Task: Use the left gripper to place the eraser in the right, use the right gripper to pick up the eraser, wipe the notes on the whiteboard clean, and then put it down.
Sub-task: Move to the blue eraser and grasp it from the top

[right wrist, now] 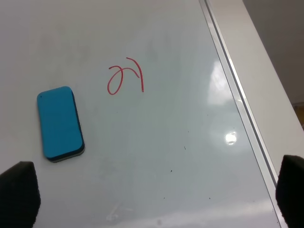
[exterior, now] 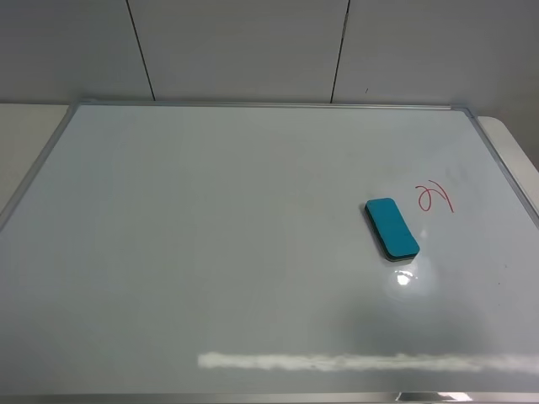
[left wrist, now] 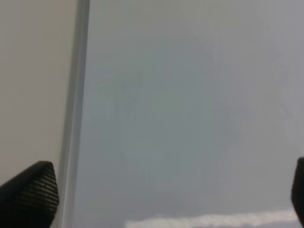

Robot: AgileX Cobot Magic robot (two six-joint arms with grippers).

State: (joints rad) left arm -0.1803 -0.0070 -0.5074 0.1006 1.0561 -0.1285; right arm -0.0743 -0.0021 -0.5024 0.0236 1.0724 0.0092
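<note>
The teal-blue eraser [exterior: 392,228] lies flat on the right part of the whiteboard [exterior: 210,236], just left of and in front of the red notes [exterior: 434,197]. Neither arm shows in the exterior high view. The right wrist view has the eraser [right wrist: 60,122] and the notes [right wrist: 125,76] ahead of my right gripper [right wrist: 154,192], which is open and empty with a fingertip [right wrist: 16,194] in each lower corner. My left gripper [left wrist: 164,194] is open and empty over bare whiteboard [left wrist: 190,118] beside its silver frame [left wrist: 76,95].
Beige table surface shows past the board on the left [exterior: 25,143] and the right [exterior: 514,139]. A grey panelled wall [exterior: 253,50] stands behind. The metal frame [right wrist: 237,95] runs along the board's right edge. A glare streak [exterior: 337,362] crosses the board near its front.
</note>
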